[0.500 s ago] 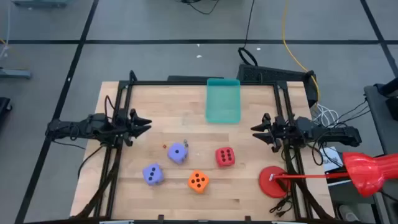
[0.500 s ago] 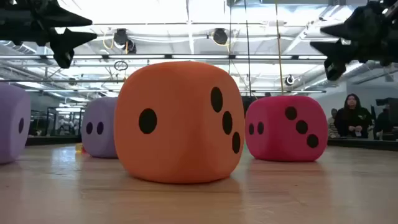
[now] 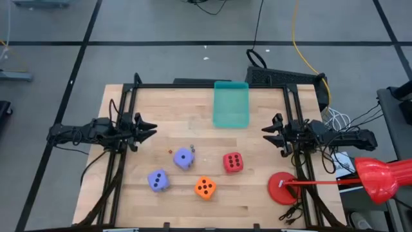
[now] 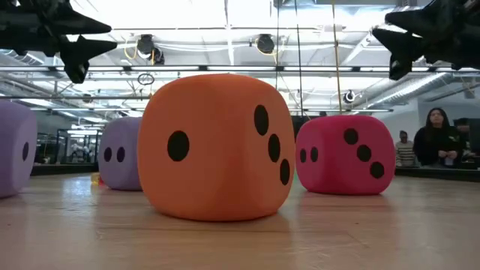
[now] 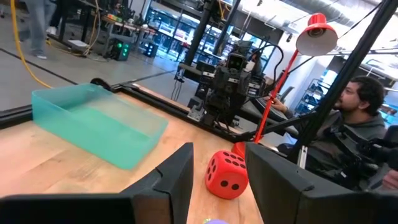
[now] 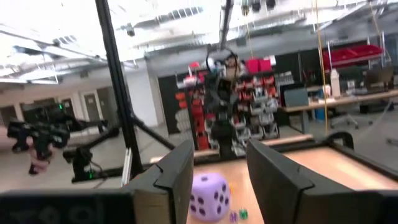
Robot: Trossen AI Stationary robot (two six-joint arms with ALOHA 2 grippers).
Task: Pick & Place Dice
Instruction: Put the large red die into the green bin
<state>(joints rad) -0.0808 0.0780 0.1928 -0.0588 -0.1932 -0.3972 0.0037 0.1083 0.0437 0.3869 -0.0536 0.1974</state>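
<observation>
High view shows four dice (image 3: 205,187) lying loose on the worktop (image 3: 257,193), the tray (image 3: 230,104) empty. Left hand (image 3: 149,129) and right hand (image 3: 266,134) hover apart, both open. Picking is not started; next, one hand must descend onto a die.

Purple die (image 4: 13,148) cut by the low view's edge; second purple die (image 4: 120,154) half behind the orange die (image 4: 216,146).
</observation>
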